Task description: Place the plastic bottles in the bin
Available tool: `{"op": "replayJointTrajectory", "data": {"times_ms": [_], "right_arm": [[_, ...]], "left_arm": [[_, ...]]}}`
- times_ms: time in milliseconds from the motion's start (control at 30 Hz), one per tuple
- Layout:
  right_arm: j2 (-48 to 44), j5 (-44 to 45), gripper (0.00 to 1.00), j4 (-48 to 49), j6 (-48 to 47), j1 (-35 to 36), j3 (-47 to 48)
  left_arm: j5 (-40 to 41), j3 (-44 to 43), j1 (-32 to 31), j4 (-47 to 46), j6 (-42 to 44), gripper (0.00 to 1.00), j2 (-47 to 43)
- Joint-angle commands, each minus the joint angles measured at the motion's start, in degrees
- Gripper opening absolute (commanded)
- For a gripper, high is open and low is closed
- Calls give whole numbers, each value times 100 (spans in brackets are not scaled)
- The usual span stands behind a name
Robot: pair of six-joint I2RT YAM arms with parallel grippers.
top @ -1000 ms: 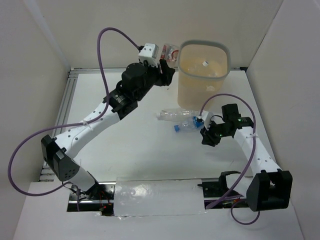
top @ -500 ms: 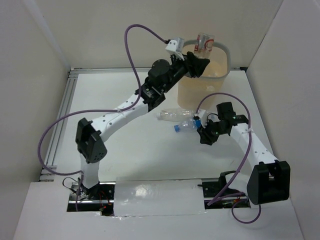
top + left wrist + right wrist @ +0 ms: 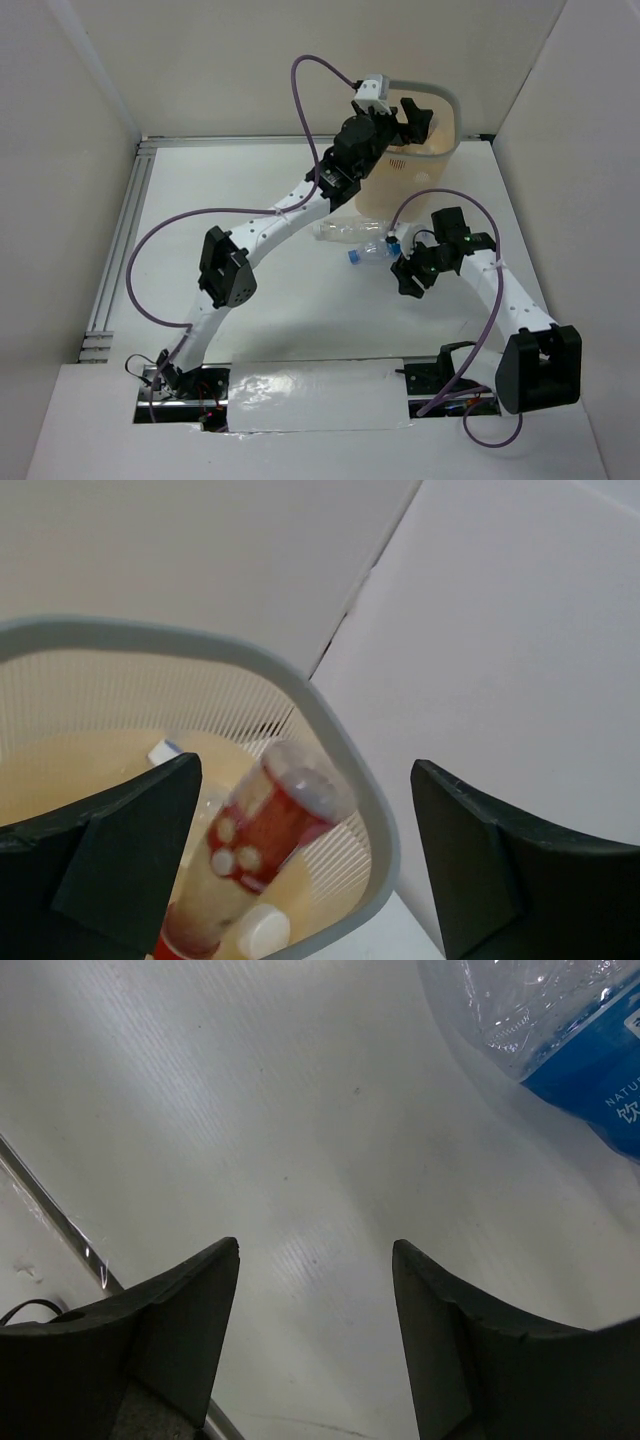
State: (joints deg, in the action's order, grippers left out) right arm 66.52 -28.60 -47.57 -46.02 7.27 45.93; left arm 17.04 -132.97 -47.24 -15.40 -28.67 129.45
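Left gripper (image 3: 411, 116) reached over tall translucent beige plastic bin (image 3: 150, 632). You spread jaws wide, and red-labelled plastic bottle (image 3: 262, 842) dropped inside, tilted. Right gripper (image 3: 315, 1260) jaws parted, empty, beside blue-labelled clear bottle (image 3: 590, 1070). Crumpled clear bottle (image 3: 345, 230) stayed on white table (image 3: 180, 200). Two bottles remained.

Legible markings: one partial print.
I read white "NATUR", cut off, and one Chinese character on the clear bottle's (image 3: 510, 995) blue label (image 3: 595, 1085).
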Motion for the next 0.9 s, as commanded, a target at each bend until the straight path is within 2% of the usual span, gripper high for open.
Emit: {"op": "replayJointTrajectory", "data": {"times_ms": [0, 100, 200, 333, 367, 433, 467, 500, 533, 567, 633, 667, 767, 867], "right_arm": [[-148, 30, 70, 169, 40, 73, 162], [-148, -22, 73, 169, -82, 73, 302], [-235, -92, 76, 29, -626, 73, 443], [-1024, -417, 84, 124, -2022, 12, 391], [-1192, -471, 86, 291, -2512, -41, 181], [-1448, -524, 92, 520, -3077, -41, -48], [-1510, -524, 92, 660, -3515, 20, -145], [-1511, -524, 93, 740, -3606, 73, -216], [-1371, -393, 93, 801, -3607, 134, -268], [-1083, -201, 93, 854, -3659, 187, -269], [-678, -59, 93, 1039, -3660, 187, -269], [-580, -58, 93, 1300, -3660, 135, -269], [-228, 249, 93, 1767, -3660, 135, -322], [166, 556, 94, 2119, -3660, 135, -374]], "left_arm": [[265, 8, 101, -25, 45, 100, -139], [265, 77, 163, 80, -16, 100, -226], [265, 516, 163, -50, 53, 100, -709], [64, 1622, 163, 115, 300, 100, -1955], [-7, 2330, 163, 281, 370, 100, -2289], [-7, 3167, 110, 449, 370, 100, -3361], [-7, 4094, 41, 537, 370, 100, -3721], [158, 4582, 40, 599, 318, 100, -4430], [160, 5039, -21, 669, 231, 100, -4776], [316, 5870, -22, 870, -23, 100, -5093], [458, 6605, -170, 1099, -331, 100, -5987], [519, 7287, -223, 1179, -585, 100, -6254], [853, 8283, -566, 1600, -903, 100, -7026], [1135, 8864, -873, 2119, -1421, 100, -7424]]}}
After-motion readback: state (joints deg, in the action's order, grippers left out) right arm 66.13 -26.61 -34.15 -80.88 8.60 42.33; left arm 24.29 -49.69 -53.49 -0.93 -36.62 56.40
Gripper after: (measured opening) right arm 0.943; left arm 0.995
